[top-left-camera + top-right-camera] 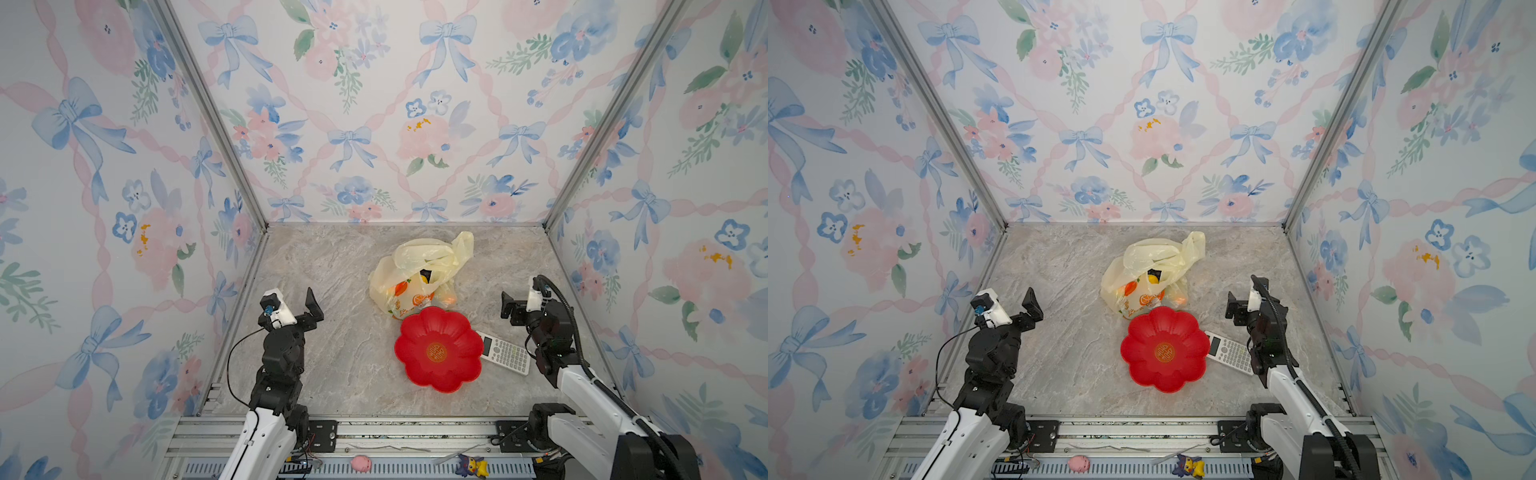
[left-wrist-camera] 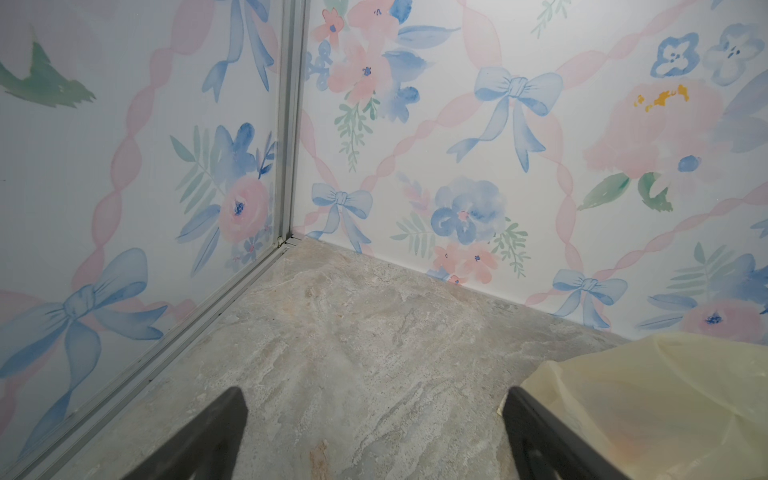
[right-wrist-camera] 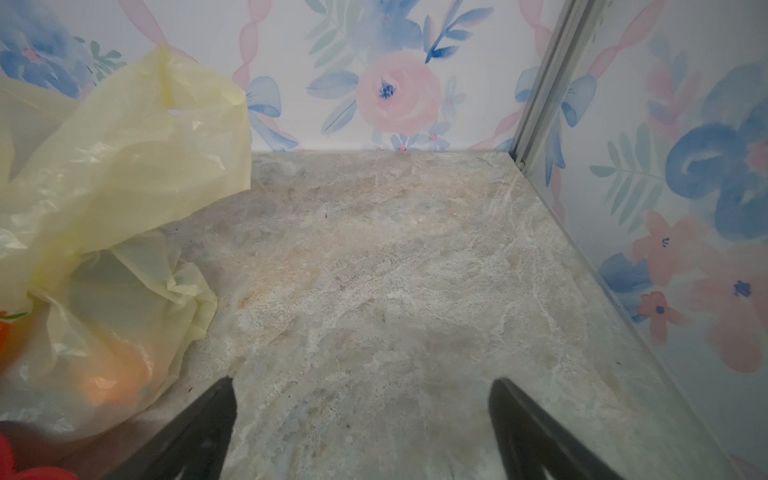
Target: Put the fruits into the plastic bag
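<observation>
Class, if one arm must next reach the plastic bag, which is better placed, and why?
Probably the right gripper: jaws open, slightly nearer the plastic bag, bare table between.

- Crumpled pale yellow plastic bag [image 3: 124,166] resting on marbled table [image 3: 395,270].
- Blurred orange fruit [image 3: 112,382] showing through the bag's film.
- Edge of red dish [image 3: 25,471] just beside the bag.
- Right gripper [image 3: 361,388] spread wide over bare table.
- Flowered wall [image 3: 399,91] and metal post [image 3: 548,75] behind.
</observation>
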Motion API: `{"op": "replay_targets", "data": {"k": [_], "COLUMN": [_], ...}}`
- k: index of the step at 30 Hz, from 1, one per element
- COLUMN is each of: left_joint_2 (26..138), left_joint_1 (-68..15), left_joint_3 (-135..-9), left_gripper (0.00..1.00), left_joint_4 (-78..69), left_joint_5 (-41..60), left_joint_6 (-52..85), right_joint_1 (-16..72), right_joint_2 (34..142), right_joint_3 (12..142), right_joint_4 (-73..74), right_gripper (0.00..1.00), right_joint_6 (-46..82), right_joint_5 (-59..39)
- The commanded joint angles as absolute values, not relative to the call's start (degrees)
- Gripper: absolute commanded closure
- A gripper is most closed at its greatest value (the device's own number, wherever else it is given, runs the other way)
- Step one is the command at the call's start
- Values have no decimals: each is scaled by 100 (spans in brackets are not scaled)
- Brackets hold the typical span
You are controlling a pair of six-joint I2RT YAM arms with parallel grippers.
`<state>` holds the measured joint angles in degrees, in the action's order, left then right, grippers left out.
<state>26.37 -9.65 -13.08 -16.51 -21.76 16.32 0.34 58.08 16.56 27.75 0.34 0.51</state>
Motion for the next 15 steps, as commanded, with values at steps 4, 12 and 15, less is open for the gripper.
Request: {"op": "replay_targets", "data": {"k": [4,12,15], "left_joint_2": [2844,3225,3377], "left_joint_1": [-879,-778,-734], "left_joint_3": [-1022,-714,-638], "left_gripper": [2,2,2], "left_joint_4": [-2399,-2929,-3090], "left_joint_5": [-2324,-2312,-2281], "left_joint_6": [1255,1127,1100], "right_joint_1": [-105,-156,-151], "right_joint_2": [6764,7661,7840], "right_joint_3": [1575,1521,1514], "right_joint_4": [4701,5555,5691], "right_gripper": [4,4,4], "right_joint_6": [37,224,193], "right_joint_5": [-118,-320,-364]}}
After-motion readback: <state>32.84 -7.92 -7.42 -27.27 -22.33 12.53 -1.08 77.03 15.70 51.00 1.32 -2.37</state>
